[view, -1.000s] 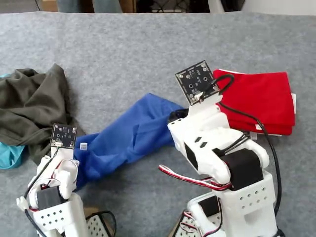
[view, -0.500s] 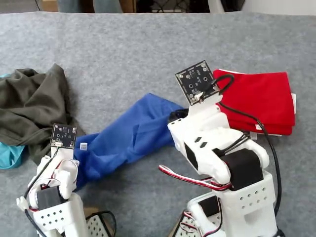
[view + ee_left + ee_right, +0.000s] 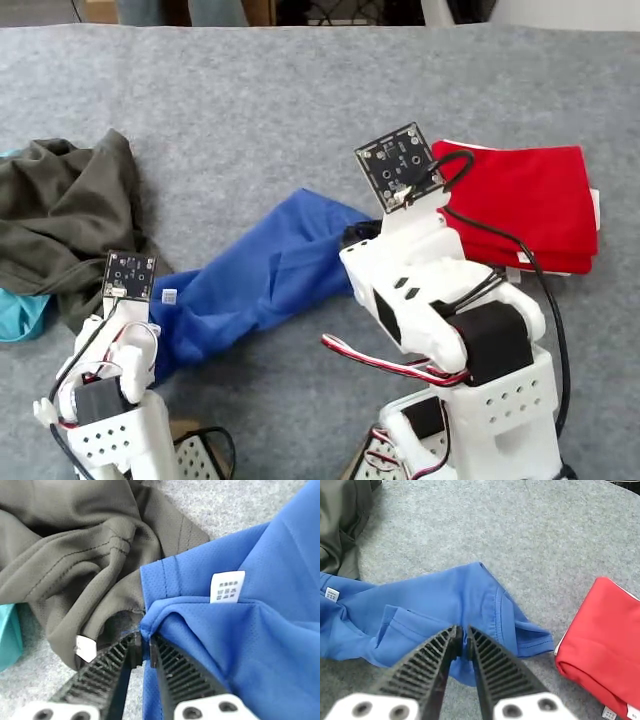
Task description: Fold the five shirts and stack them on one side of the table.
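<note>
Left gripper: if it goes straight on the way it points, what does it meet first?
The blue shirt: the left gripper is shut on a fold of its edge. Just past that fold lies the crumpled olive shirt, likely next, though depth is unclear.

White arms point(image 3: 440, 290), black motors point(image 3: 497, 342), ribbed black fingers point(image 3: 422, 667) (red-white wires point(image 3: 385, 362)).
</note>
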### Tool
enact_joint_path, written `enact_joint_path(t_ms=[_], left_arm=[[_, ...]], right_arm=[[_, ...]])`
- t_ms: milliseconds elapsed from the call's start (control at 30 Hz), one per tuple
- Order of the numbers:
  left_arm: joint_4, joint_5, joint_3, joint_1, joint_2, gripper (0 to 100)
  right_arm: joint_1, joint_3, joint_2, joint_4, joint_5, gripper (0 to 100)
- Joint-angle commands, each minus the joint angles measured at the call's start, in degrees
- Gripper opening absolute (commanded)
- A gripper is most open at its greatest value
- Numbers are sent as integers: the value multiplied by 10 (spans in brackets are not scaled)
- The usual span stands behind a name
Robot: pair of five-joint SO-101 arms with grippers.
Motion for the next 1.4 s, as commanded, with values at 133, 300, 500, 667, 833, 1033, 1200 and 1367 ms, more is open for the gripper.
enact_joint_path(t_ms=[133, 300, 500, 667, 833, 1033, 1200, 1367], left_arm=[[-7, 6, 7, 7, -4, 30], [-7, 6, 7, 7, -4, 30], [-7, 6, 7, 7, -4, 30], [-7, 6, 7, 7, -4, 30], [-7, 6, 7, 7, -4, 30], [-7, 6, 7, 7, -4, 30], [-7, 6, 7, 7, -4, 30], [-7, 6, 7, 7, -4, 30]], right_arm=[[-4, -5, 1, -3, -4, 15], [-4, -5, 2, -4, -2, 15], [-7, -48, 4, -35, -6, 15], [-6, -37, 24, -25, -4, 15], [-7, -37, 28, -26, -5, 15], [-7, -36, 28, -26, -5, 15], [-7, -36, 28, -26, -5, 15], [-7, -36, 28, -26, -5, 15]])
